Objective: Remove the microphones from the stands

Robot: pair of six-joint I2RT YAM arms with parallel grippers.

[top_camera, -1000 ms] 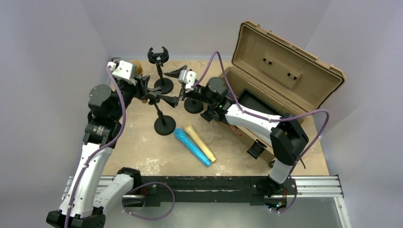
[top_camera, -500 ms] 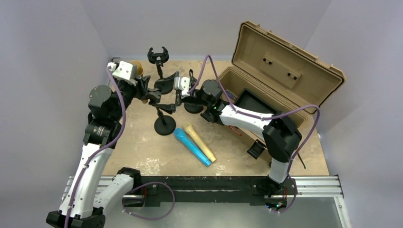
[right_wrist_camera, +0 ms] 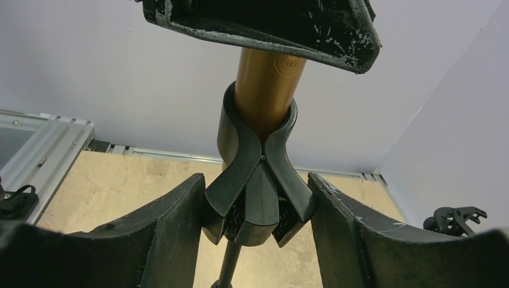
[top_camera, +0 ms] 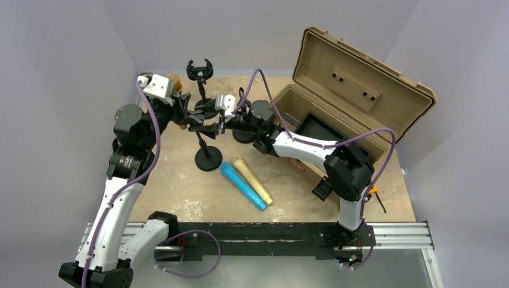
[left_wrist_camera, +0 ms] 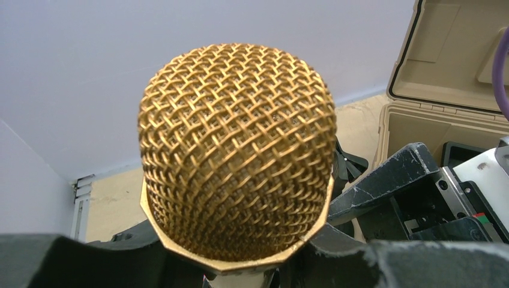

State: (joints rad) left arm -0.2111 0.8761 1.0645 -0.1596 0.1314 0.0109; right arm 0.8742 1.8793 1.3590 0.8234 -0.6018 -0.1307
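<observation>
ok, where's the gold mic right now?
Back left of the table in the top view: the gold mic sits in the stand's clip, left hand shut on its body just above, right hand straddling the clip.

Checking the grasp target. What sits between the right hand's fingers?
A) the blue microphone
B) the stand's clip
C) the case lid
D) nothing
B: the right wrist view shows the black clip, with the gold microphone in it, between the fingers of the right hand.

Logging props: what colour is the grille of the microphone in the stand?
The microphone has a gold woven-mesh grille; left wrist view shows it best.
</observation>
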